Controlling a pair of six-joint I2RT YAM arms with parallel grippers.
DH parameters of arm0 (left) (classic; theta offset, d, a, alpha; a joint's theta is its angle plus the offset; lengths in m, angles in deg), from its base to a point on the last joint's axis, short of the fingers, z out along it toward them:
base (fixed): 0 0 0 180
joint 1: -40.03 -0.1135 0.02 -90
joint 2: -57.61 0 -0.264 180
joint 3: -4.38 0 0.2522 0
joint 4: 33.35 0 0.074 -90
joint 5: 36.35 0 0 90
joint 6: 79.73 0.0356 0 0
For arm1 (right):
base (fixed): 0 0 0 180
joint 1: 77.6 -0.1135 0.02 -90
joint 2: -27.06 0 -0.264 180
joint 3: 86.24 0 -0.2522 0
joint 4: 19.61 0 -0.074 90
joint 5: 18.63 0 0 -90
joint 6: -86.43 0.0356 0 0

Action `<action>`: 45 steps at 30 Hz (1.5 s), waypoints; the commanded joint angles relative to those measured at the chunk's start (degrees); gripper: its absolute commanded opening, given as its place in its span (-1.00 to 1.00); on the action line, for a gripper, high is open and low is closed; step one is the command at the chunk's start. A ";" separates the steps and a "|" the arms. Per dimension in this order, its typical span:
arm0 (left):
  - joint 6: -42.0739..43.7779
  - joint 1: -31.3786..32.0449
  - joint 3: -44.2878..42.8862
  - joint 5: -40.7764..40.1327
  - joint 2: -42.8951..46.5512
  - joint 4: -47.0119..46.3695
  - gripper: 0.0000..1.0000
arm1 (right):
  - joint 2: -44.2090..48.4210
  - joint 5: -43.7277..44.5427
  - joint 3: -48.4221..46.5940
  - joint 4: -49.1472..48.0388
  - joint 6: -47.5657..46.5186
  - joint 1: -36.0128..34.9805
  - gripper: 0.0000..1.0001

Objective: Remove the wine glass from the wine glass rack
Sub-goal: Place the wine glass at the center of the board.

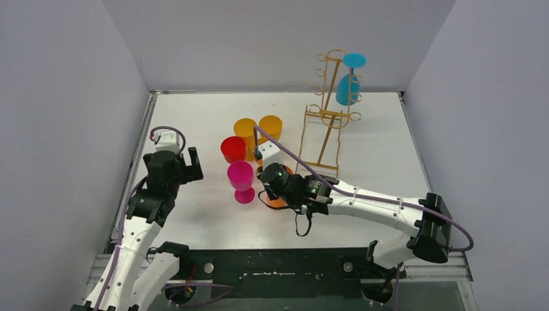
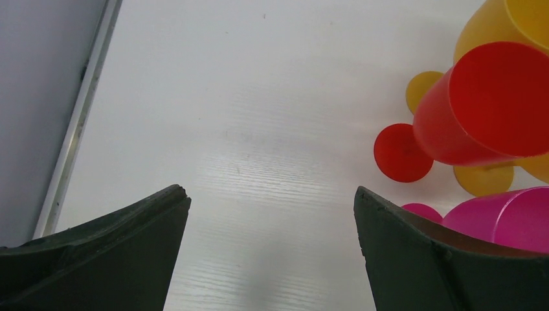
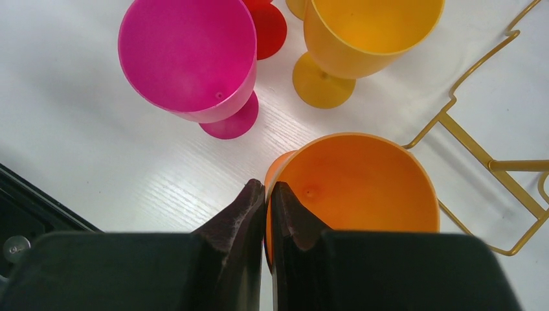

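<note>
The gold wire wine glass rack [image 1: 327, 120] stands at the back right, and its base [image 3: 498, 165] shows in the right wrist view. A blue wine glass [image 1: 347, 87] hangs upside down from its top arm. My right gripper [image 3: 267, 188] is shut on the rim of an orange wine glass [image 3: 362, 188], one finger inside the bowl and one outside. This glass is upright, just left of the rack's base, and mostly hidden under the gripper [image 1: 277, 180] in the top view. My left gripper [image 2: 272, 194] stands open over bare table at the left [image 1: 188, 165].
A pink glass [image 1: 241, 176], a red glass [image 1: 233, 149] and three yellow glasses [image 1: 245, 129] [image 1: 270, 126] stand upright in a cluster between the two grippers. White walls close in the table on three sides.
</note>
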 commanded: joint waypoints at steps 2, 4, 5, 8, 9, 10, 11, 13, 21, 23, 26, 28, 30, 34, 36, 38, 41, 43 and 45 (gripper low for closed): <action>-2.70 -3.08 1.91 5.73 -1.42 -7.70 0.95 | -1.49 2.57 -3.74 -3.44 1.04 0.99 -1.00; -4.74 -3.25 5.27 4.08 -0.66 -9.51 0.95 | -2.36 2.67 -3.85 -4.14 1.12 1.30 -1.00; -5.35 -3.32 6.04 3.93 -0.48 -10.00 0.95 | -3.09 2.67 -4.05 -4.30 1.19 1.56 -1.00; -3.91 -3.47 5.04 2.21 -0.43 -9.52 0.95 | -5.00 2.10 -5.11 -4.68 1.79 2.25 -1.00; -3.46 -3.48 5.72 0.47 -0.09 -10.23 0.95 | -5.56 1.59 -5.29 -5.11 1.82 2.52 -1.00; -3.15 -3.45 6.01 -1.13 0.13 -10.31 0.95 | -6.22 1.12 -5.42 -5.73 1.85 2.70 -1.00; -2.14 -3.50 6.04 -1.65 0.34 -10.00 0.95 | -6.92 1.13 -5.68 -6.24 1.91 2.85 -1.00; -1.47 -3.31 6.54 -2.30 1.33 -9.92 0.95 | -8.52 1.91 -6.36 -6.64 2.10 2.97 -1.00; 0.93 -2.24 7.83 2.19 3.62 -12.00 0.95 | -11.63 1.88 -9.41 -3.08 2.85 2.85 -0.92; 1.38 -2.07 8.12 3.60 3.85 -12.61 0.95 | -11.03 1.61 -8.94 -3.63 2.88 2.86 -0.82; 1.23 -1.61 8.26 3.33 3.51 -12.32 0.95 | -10.26 1.40 -8.55 -4.27 2.88 2.88 -0.75; 0.73 -1.55 8.19 3.24 3.44 -12.12 0.95 | -10.22 0.41 -8.98 -3.55 2.42 2.87 -0.71; 0.59 -1.57 8.19 3.59 3.49 -12.05 0.95 | -10.31 0.08 -9.66 -2.33 2.59 2.84 -0.67; 0.54 -1.40 8.26 4.11 3.52 -12.09 0.95 | -9.76 -0.36 -10.31 -0.73 3.09 2.86 -0.60; 0.60 -1.25 8.38 4.64 3.44 -12.22 0.95 | -8.90 -0.49 -9.90 -1.20 2.97 2.87 -0.60; 0.73 -1.08 8.44 5.30 3.36 -12.40 0.95 | -8.24 -0.49 -9.54 -1.68 3.06 2.88 -0.61; 0.64 -0.99 8.37 5.40 3.24 -12.25 0.95 | -7.99 -0.58 -9.60 -2.22 2.70 2.83 -0.71; 0.58 -0.87 8.36 5.65 3.26 -12.19 0.95 | -8.33 0.32 -9.57 -2.32 2.24 2.80 -0.80; 0.46 -0.80 8.39 5.58 3.19 -12.11 0.95 | -8.63 0.85 -9.78 -2.35 1.74 2.78 -0.83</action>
